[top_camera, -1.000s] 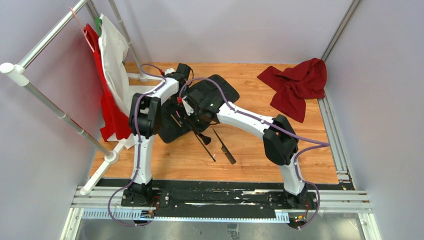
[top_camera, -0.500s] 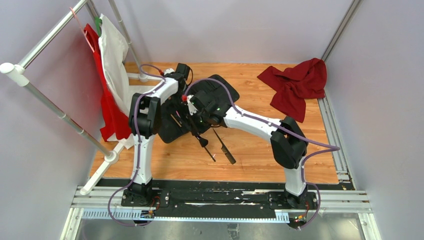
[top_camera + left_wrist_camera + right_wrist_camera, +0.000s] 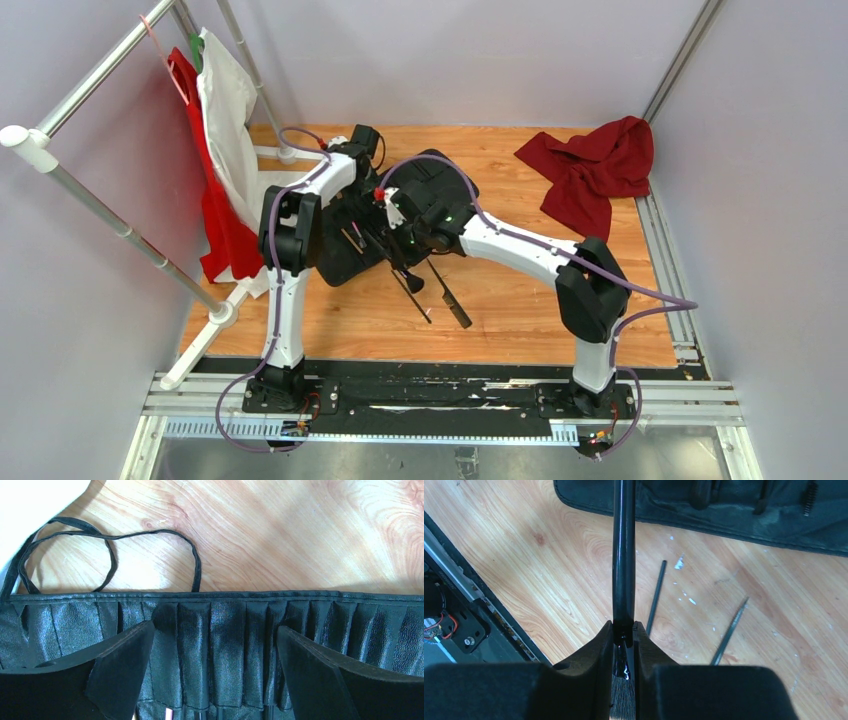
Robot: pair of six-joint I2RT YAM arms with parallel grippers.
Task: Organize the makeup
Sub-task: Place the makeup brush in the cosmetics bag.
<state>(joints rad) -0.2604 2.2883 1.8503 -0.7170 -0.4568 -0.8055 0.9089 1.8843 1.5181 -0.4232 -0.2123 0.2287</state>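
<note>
Right gripper (image 3: 624,636) clenches a brush (image 3: 623,555) near its bristles; left gripper (image 3: 215,628) gapes over the case (image 3: 350,625). Misaligned, the handle could snag.

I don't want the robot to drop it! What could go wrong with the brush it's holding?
The right gripper pinches the brush only near its bristles, so the long handle might twist or slip when it meets the case. The left gripper is open over the case, not pinching it, so the soft case may slide.
</note>
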